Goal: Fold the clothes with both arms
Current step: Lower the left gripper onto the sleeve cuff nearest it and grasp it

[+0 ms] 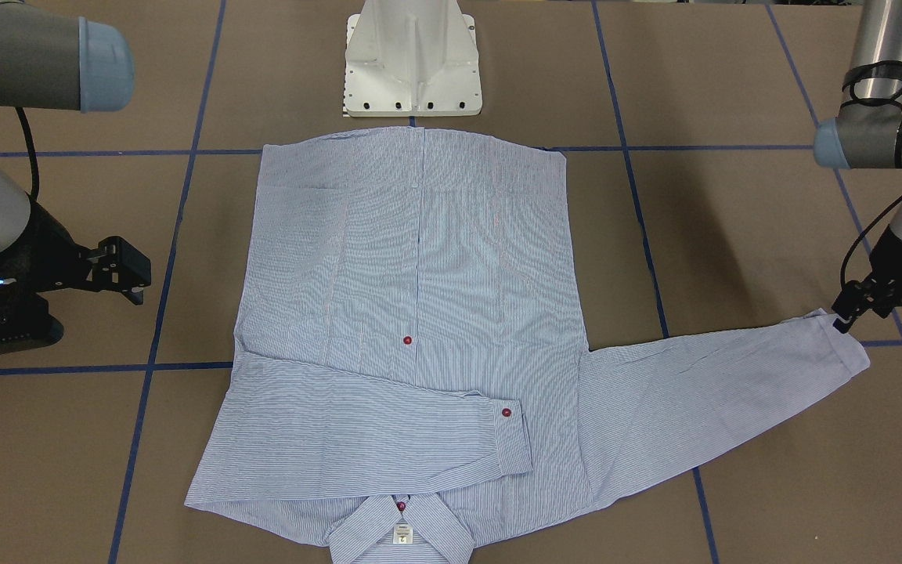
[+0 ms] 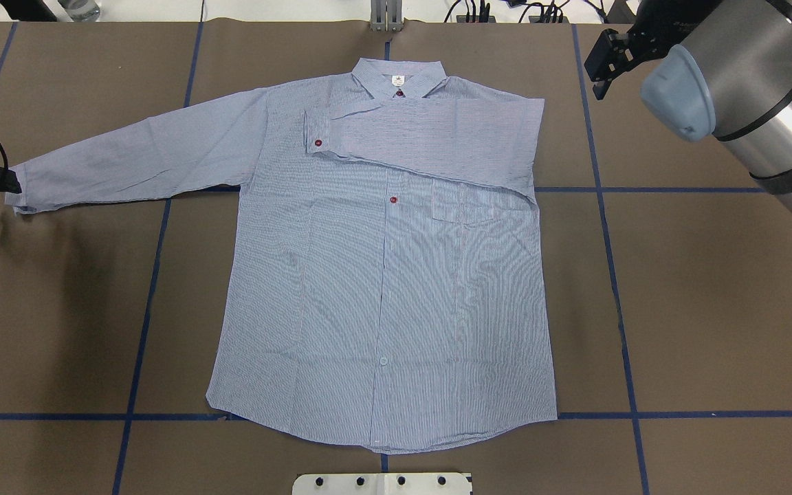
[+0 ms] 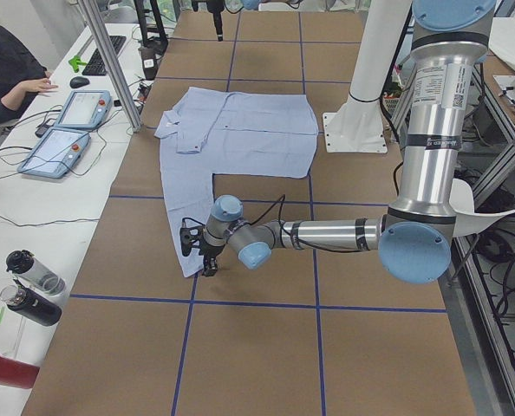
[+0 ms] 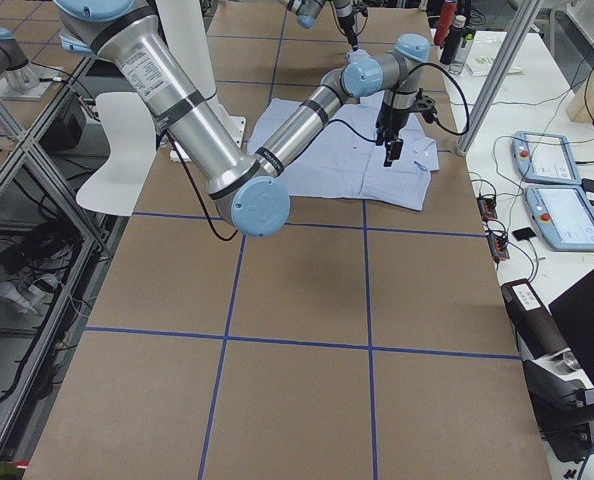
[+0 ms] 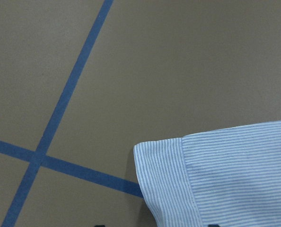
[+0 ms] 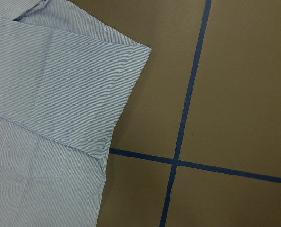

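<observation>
The white neck label (image 1: 402, 536) carries print, too small to read. The shirt (image 2: 382, 275) lies flat on the table (image 2: 712, 309), one sleeve (image 2: 430, 137) folded across its chest. The left gripper (image 1: 842, 317) stands spread at the other cuff (image 5: 164, 184), and the right gripper (image 1: 136, 276) hangs spread, apart from the shirt.

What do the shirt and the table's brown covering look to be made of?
Shirt: thin woven cloth, likely cotton or a blend, matte; fine pinstripes, soft creases, lies limp and flat.
Table covering: looks like brown kraft paper, matte and smooth, marked with blue tape lines; card is possible.
</observation>
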Motion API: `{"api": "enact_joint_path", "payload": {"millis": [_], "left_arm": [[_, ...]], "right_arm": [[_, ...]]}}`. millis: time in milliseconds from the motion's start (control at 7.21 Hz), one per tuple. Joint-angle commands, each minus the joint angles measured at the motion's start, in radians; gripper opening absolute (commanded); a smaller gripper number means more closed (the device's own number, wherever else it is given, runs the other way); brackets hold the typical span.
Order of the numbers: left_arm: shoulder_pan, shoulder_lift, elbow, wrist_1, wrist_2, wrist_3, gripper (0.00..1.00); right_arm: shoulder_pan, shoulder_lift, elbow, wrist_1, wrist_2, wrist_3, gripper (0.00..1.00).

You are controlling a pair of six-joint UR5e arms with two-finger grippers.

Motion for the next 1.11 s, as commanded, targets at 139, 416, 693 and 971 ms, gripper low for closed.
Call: {"api": "enact_joint_path", "payload": {"millis": [139,416,693,971], "left_arm": [[0.003,-0.016,0.025,-0.001,0.000,0.000,0.74],[0.003,-0.022,0.028,0.001,0.000,0.000,0.70],[0.005,-0.023,0.035,0.001,0.000,-0.002,0.64],[0.005,-0.037,0.051,0.001,0.000,-0.002,0.59]], "right_arm": [[-0.001,-0.003,0.002,0.000,-0.002,0.000,1.00],[0.001,-0.006,0.003,0.000,-0.003,0.000,1.00],[0.001,-0.015,0.011,0.000,-0.005,-0.002,1.00],[0.001,-0.018,0.015,0.000,-0.006,-0.002,1.00]]}}
